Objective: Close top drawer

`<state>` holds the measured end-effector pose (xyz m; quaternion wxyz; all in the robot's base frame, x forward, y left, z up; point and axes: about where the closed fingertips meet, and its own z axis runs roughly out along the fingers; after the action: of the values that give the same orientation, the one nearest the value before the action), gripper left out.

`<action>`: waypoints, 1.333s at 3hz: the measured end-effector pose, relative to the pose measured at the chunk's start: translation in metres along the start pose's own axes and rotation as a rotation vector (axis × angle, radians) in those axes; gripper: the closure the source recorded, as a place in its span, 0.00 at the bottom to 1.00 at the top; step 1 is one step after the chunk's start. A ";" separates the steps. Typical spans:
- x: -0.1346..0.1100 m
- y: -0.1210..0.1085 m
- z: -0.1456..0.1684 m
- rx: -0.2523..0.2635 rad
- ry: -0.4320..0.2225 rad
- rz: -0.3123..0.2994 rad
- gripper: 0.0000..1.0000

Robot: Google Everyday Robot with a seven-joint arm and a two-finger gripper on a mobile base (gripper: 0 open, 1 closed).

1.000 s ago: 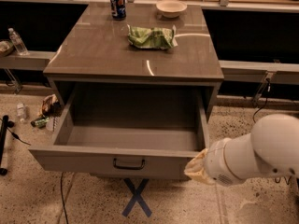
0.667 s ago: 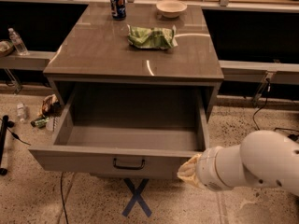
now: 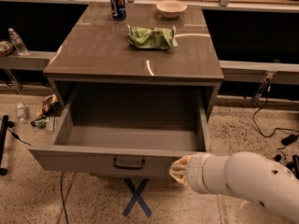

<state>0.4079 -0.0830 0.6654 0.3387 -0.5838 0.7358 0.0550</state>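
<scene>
At far left, black pole [image 3: 3,143] cut off by frame edge; above it, clear water bottle [image 3: 17,41] upright on a ledge. On floor beside cabinet, scattered litter [image 3: 46,110], too dim to identify piece by piece. On counter [image 3: 93,55]: blue soda can [image 3: 117,3] upright at rear, crumpled green bag [image 3: 152,36] near centre, pale bowl [image 3: 171,7] at rear to right of can, all three apart. Directly below counter, top drawer [image 3: 84,160] standing open, well out toward camera; inner face of its front out of sight; small dark handle [image 3: 128,163] at front's centre. Beneath drawer, blue X mark [image 3: 137,199] on floor, upper part hidden by drawer front. Gripper [image 3: 180,170] at right end of drawer front, apparently touching it, visible only as a tan lump; open or closed grip impossible to tell. Behind it, white arm [image 3: 247,181] cut off at right and bottom edges. Dark cables [image 3: 268,127] on floor at far right.
</scene>
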 end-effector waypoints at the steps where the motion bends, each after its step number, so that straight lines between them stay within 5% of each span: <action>1: -0.009 -0.013 0.017 0.065 -0.023 -0.099 1.00; 4: -0.021 -0.047 0.049 0.143 -0.051 -0.210 1.00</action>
<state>0.4729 -0.0574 0.6547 0.4018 -0.6303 0.6640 -0.0184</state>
